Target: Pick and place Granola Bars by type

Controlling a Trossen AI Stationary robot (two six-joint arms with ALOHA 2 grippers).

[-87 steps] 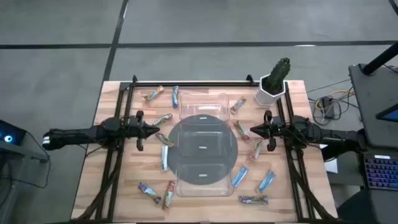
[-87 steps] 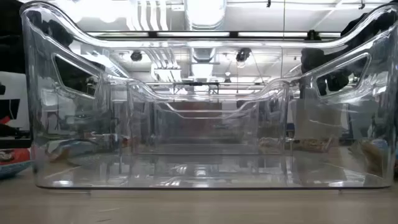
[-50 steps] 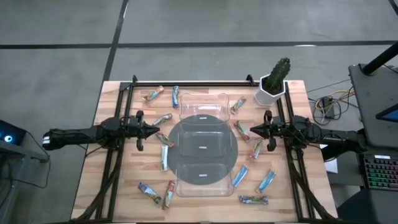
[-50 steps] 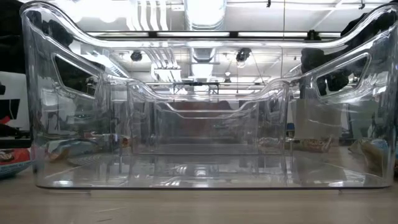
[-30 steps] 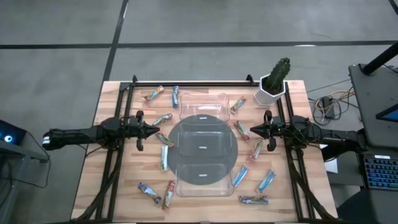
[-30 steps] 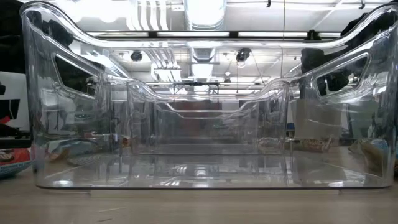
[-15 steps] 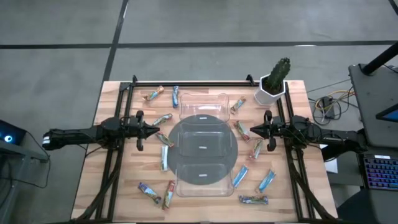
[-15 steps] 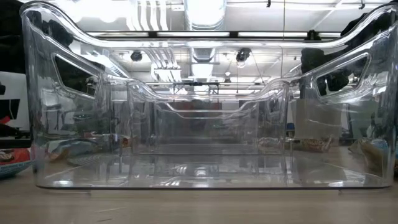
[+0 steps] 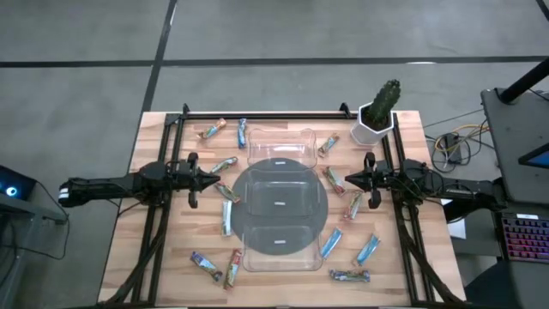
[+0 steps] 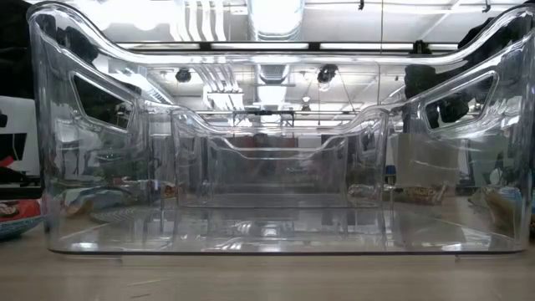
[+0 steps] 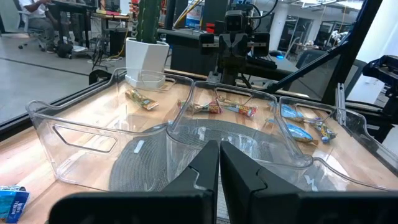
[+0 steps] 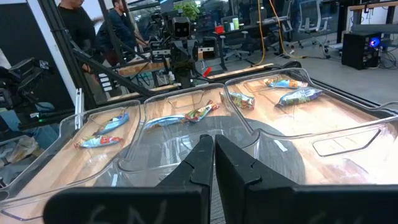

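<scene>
Several granola bars lie flat on the wooden table around a clear three-compartment tray (image 9: 279,135): light blue ones (image 9: 331,243) (image 9: 227,216), orange-brown ones (image 9: 213,130) (image 9: 328,145) and dark multicoloured ones (image 9: 206,263) (image 9: 349,275). The tray stands on a grey round mat (image 9: 243,204) and fills the low view (image 10: 267,201). My left gripper (image 9: 220,182) (image 11: 219,147) is shut, level, at the tray's left side above a bar (image 9: 228,191). My right gripper (image 9: 345,180) (image 12: 213,140) is shut, level, at the tray's right side next to a bar (image 9: 333,178). Neither holds anything.
A potted cactus in a white pot (image 9: 377,116) stands at the table's far right corner. A black frame rail (image 9: 266,113) runs along the far edge and down both sides by the arms' bases. People show in the room beyond the table (image 12: 74,25).
</scene>
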